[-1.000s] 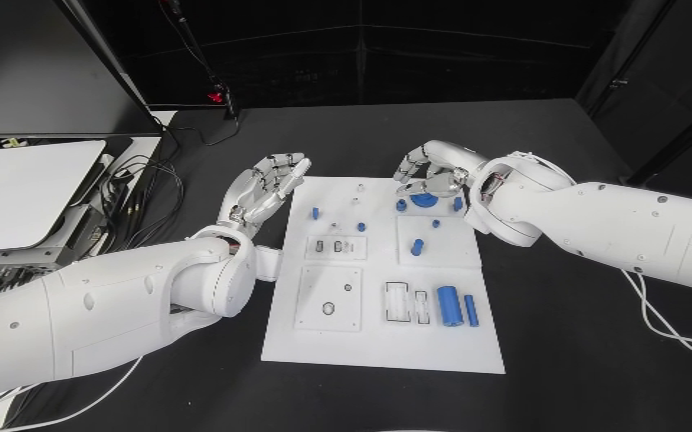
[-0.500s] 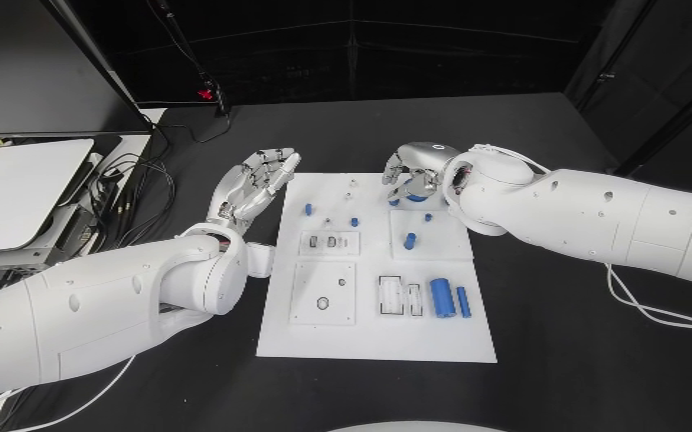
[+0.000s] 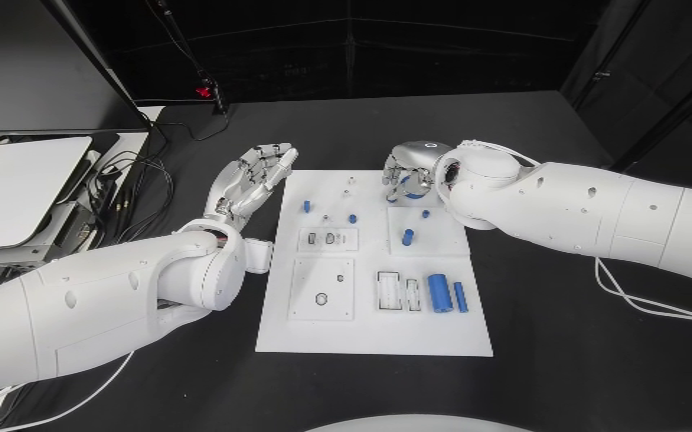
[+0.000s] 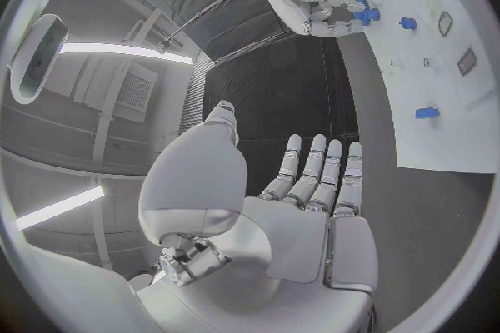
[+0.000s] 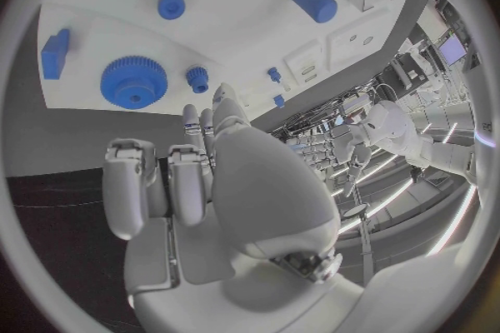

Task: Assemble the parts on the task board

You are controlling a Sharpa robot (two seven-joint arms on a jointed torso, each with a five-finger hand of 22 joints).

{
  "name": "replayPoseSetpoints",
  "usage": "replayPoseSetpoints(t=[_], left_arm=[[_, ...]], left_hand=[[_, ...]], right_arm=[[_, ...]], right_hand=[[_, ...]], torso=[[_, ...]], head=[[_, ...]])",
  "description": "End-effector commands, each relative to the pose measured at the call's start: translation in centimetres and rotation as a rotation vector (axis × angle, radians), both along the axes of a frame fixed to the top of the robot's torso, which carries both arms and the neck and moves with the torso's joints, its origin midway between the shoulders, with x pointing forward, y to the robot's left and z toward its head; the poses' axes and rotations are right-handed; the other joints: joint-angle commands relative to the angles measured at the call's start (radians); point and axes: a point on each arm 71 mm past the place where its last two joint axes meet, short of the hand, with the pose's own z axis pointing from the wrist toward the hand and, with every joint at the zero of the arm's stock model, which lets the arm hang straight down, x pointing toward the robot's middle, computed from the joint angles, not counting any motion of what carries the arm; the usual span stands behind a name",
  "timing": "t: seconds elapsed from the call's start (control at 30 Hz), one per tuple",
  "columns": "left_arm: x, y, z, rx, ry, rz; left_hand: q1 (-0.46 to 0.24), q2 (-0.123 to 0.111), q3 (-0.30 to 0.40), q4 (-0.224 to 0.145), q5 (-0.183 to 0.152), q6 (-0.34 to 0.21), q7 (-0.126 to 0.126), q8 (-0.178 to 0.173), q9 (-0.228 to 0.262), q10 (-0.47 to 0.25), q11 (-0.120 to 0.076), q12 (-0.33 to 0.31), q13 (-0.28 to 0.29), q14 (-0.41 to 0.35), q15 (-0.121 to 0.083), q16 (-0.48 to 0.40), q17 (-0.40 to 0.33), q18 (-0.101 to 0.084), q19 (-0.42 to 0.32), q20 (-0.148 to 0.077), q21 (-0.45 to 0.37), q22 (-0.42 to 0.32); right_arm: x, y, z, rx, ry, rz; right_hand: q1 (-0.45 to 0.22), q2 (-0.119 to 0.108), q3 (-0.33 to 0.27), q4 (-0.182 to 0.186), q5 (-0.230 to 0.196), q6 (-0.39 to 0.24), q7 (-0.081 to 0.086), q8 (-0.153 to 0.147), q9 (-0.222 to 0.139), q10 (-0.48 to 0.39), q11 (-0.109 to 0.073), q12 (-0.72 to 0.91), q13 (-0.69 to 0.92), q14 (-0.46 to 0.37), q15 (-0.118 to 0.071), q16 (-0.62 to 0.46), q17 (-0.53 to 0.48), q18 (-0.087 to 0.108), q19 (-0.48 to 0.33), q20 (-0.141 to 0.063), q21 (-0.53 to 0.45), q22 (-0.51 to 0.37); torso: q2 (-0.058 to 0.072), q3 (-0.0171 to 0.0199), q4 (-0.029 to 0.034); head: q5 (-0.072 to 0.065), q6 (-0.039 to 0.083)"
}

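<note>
where the blue toothed gear (image 5: 133, 82) lies | flat white task board (image 3: 372, 332)

Quantity check:

- One task board (image 3: 375, 337) lay on one desk (image 3: 577, 352).
- In the head view, six blue parts lay clear of the fingers:
  - two small pegs (image 3: 306, 206) toward 10 o'clock on the board
  - one short cylinder (image 3: 408, 238)
  - one round piece (image 3: 426, 216)
  - one large cylinder (image 3: 438, 289) and one thin bar (image 3: 460, 297) toward 4 o'clock
- The right wrist view added one large gear (image 5: 133, 82), one small gear (image 5: 197, 77) and one block (image 5: 54, 52).
</note>
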Motion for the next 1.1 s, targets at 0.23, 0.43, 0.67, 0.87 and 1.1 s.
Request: replayPoseSetpoints(t=[0.23, 0.43, 0.67, 0.87, 1.1], left_arm=[[-0.9, 0.1, 2.7, -0.092, -0.377, -0.024], [-0.9, 0.1, 2.7, -0.091, -0.376, -0.023], [-0.8, 0.2, 2.6, -0.088, -0.373, -0.02], [-0.8, 0.3, 2.6, -0.087, -0.372, -0.02], [-0.7, 0.4, 2.6, -0.086, -0.369, -0.019]], left_hand=[[0.001, 0.013, 0.006, 0.001, 0.007, -0.001, 0.155, 0.002, -0.002, 0.002, 0.006, 0.006, 0.0, 0.002, 0.009, 0.004, 0.001, 0.012, -0.003, 0.006, 0.004, 0.001], [0.001, 0.013, 0.006, 0.001, 0.007, -0.001, 0.155, 0.002, -0.002, 0.002, 0.006, 0.006, 0.0, 0.002, 0.009, 0.004, 0.001, 0.012, -0.003, 0.006, 0.004, 0.001], [0.001, 0.016, 0.008, 0.001, 0.01, -0.001, 0.155, 0.002, -0.002, 0.003, 0.006, 0.006, 0.0, 0.002, 0.009, 0.004, 0.001, 0.012, -0.003, 0.006, 0.005, 0.001], [0.001, 0.016, 0.008, 0.001, 0.01, -0.001, 0.155, 0.002, -0.002, 0.003, 0.006, 0.006, 0.0, 0.002, 0.009, 0.004, 0.001, 0.012, -0.003, 0.006, 0.005, 0.001], [0.001, 0.018, 0.008, 0.001, 0.01, 0.0, 0.155, 0.002, -0.002, 0.003, 0.006, 0.006, 0.0, 0.002, 0.009, 0.004, 0.001, 0.012, -0.004, 0.007, 0.005, 0.001]], right_arm=[[0.5, 0.1, -1.0, -0.071, 0.05, -0.04], [0.7, 0.3, -1.7, -0.08, 0.066, -0.04], [0.6, 0.7, -2.0, -0.086, 0.079, -0.029], [0.7, 0.8, -2.2, -0.087, 0.081, -0.025], [0.9, 1.0, -2.2, -0.072, 0.072, -0.017]], right_hand=[[0.016, 0.004, 0.005, 0.011, -0.004, 0.013, 0.002, -0.02, 0.0, 0.011, 0.003, -0.017, 0.0, 0.079, 0.01, -0.004, 0.123, -0.004, 0.038, 0.012, -0.003, 0.17], [0.022, 0.008, 0.009, 0.014, -0.004, 0.021, 0.002, -0.027, 0.001, 0.022, 0.002, -0.022, 0.0, 0.079, 0.01, -0.005, 0.123, -0.004, 0.038, 0.014, -0.003, 0.17], [0.029, 0.009, 0.012, 0.021, -0.004, 0.04, -0.001, -0.035, 0.003, 0.046, -0.001, -0.028, 0.0, 0.079, 0.009, -0.005, 0.123, -0.004, 0.038, 0.015, -0.004, 0.171], [0.038, 0.017, 0.019, 0.028, -0.004, 0.059, -0.004, -0.041, 0.004, 0.074, -0.003, -0.035, 0.0, 0.079, 0.011, -0.005, 0.124, -0.004, 0.039, 0.016, -0.004, 0.171], [0.067, 0.038, 0.041, 0.031, -0.004, 0.103, -0.001, -0.038, 0.008, 0.127, -0.015, -0.041, 0.0, 0.08, 0.006, -0.005, 0.126, -0.004, 0.04, 0.014, -0.003, 0.173]], torso=[[-0.006, -0.0015, -0.0009], [-0.007, -0.0019, -0.001], [-0.008, -0.0019, -0.0035], [-0.011, -0.0029, -0.0029], [-0.013, -0.0034, -0.0023]], head=[[0.002, -0.009], [0.002, -0.011], [0.006, -0.014], [0.003, -0.02], [0.004, -0.02]])
